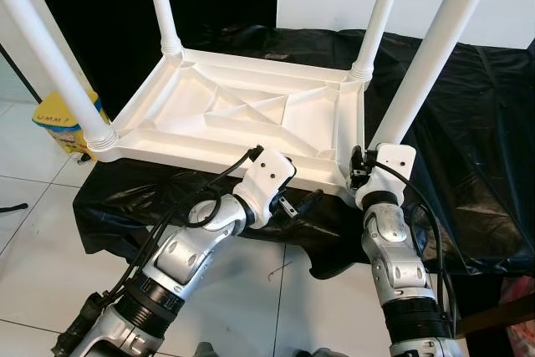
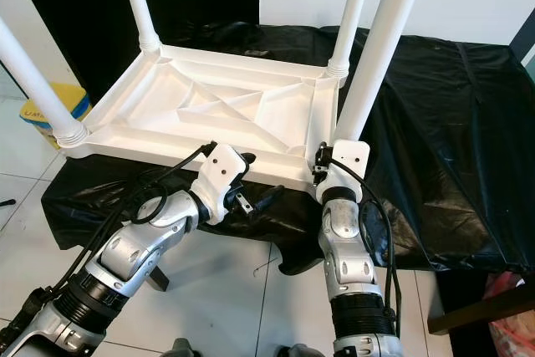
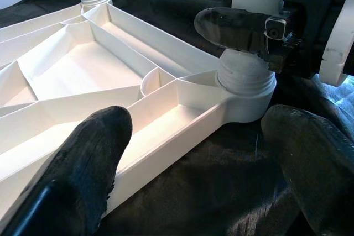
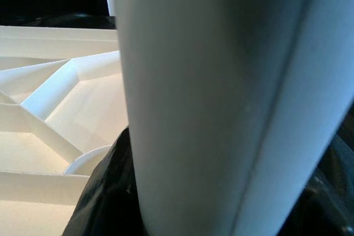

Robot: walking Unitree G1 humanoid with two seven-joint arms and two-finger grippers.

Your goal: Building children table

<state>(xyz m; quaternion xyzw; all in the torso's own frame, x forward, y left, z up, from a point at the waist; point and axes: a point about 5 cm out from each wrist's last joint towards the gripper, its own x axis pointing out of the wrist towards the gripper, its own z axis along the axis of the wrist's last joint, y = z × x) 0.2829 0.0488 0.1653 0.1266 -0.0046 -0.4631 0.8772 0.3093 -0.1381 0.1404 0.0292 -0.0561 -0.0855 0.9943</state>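
Item: my right gripper (image 3: 243, 31) clamped round the near-corner table leg (image 1: 435, 48); my left gripper (image 1: 292, 202) open, straddling the upturned tabletop (image 1: 242, 114) rim beside it.

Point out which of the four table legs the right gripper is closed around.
The near-right leg, standing in the upturned tabletop's corner closest to the right arm. The right gripper clamps it just above its socket; the other three legs stand untouched.
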